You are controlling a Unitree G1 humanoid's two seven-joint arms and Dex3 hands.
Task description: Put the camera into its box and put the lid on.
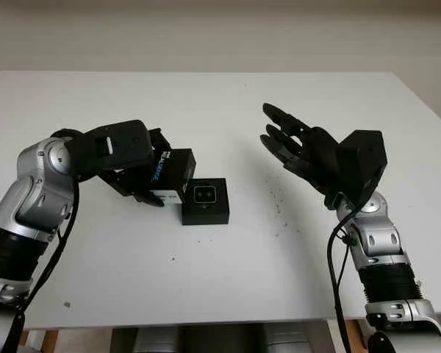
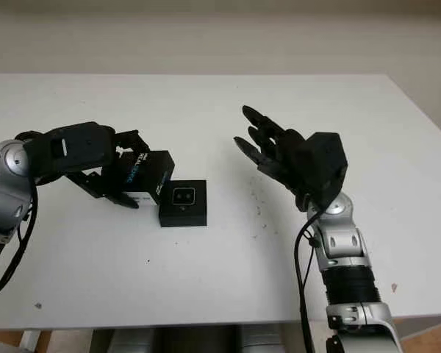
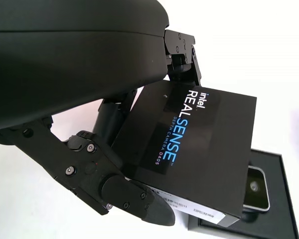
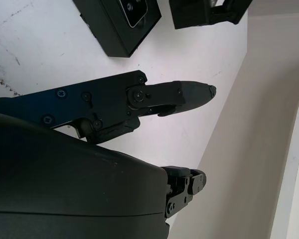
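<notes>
The left hand [image 1: 136, 173] grasps the lid [image 1: 170, 170] tilted just left of the box [image 1: 205, 202], where the camera [image 1: 205, 194] lies, while the right hand [image 1: 298, 145] hovers released, well to the right

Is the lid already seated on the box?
No, the left hand holds the lid tilted beside the open box, camera showing.

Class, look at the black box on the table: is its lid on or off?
Off. The box lies open with the camera visible inside, and the left hand holds the lid beside it, overlapping one edge.
</notes>
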